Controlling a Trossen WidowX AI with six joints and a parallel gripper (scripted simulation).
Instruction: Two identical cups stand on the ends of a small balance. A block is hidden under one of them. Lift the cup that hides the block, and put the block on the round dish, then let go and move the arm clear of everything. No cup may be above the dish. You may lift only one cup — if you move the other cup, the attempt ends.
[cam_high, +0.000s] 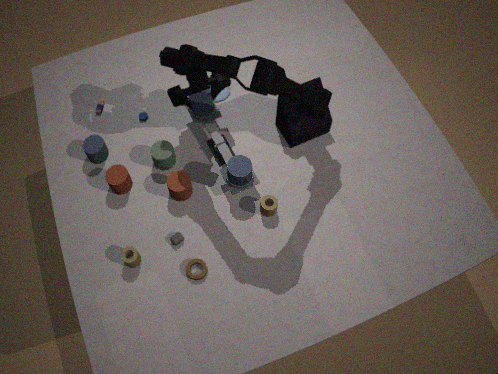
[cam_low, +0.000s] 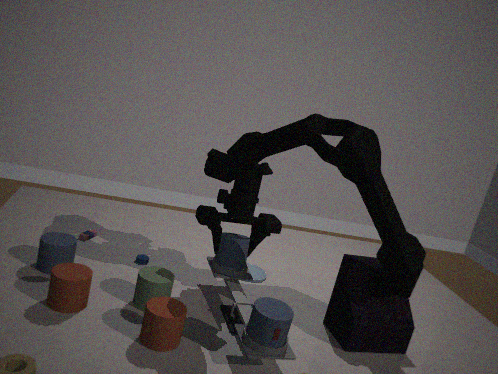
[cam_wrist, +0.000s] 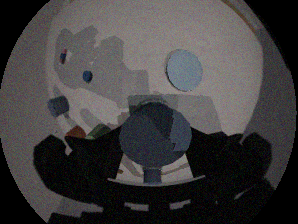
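Observation:
My gripper (cam_high: 202, 101) (cam_low: 233, 254) (cam_wrist: 153, 124) is shut on the far blue-grey cup (cam_high: 203, 106) (cam_low: 231, 250) (cam_wrist: 150, 150), one finger at each side. This cup is upright at the raised far end of the balance (cam_low: 287, 354). Whether it touches its pan is unclear. The other blue-grey cup (cam_high: 240, 172) (cam_low: 267, 325) stands on the lower near pan, with a small red patch on its side. The pale blue round dish (cam_high: 221, 94) (cam_low: 258, 273) (cam_wrist: 184, 70) lies close behind the held cup, with no cup seen above it. No block is visible beneath the held cup.
Left of the balance stand a blue cup (cam_high: 96, 150) (cam_low: 57, 253), a green cup (cam_high: 163, 156) (cam_low: 152, 288) and two orange cups. A small blue disc (cam_high: 143, 116) (cam_wrist: 87, 76) lies behind them. Yellow tubes, a grey block (cam_high: 177, 238) and a ring (cam_high: 188, 270) lie in front.

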